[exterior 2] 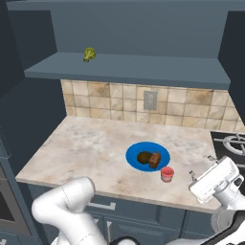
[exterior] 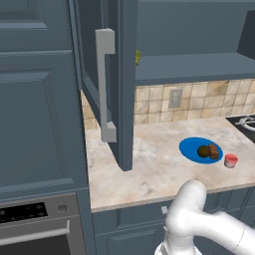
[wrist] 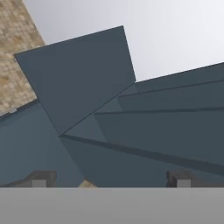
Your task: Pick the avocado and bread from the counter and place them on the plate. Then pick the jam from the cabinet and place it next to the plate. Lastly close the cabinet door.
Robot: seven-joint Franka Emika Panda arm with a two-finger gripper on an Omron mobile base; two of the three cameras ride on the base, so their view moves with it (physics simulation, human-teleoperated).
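Left base view gives us the cabinet door (exterior: 110, 84) swung wide open, its long grey bar handle (exterior: 105, 84) facing the camera, standing out over the counter (exterior: 144, 169). Right base view leaves the door out but looks straight into the cabinet (exterior 2: 129, 69), where a small yellow-green object (exterior 2: 89, 54) sits on the inner shelf, and it catches the white hand low at the right, past the counter's front edge.

On to the plate (exterior 2: 139, 164): blue disc on the counter, avocado (exterior 2: 144, 157) and bread (exterior 2: 154, 160) both lying on it, touching side by side. The jam (exterior 2: 167, 174) stands on the counter just beside the plate's rim, on the side nearer the robot.

Hand view looks up at dark cabinet panels, and the gripper (wrist: 111, 178) shows its two dark fingertips (wrist: 40, 178) spread far apart, nothing between them. The jam sits apart from those fingers, left of the hand in the right base view.
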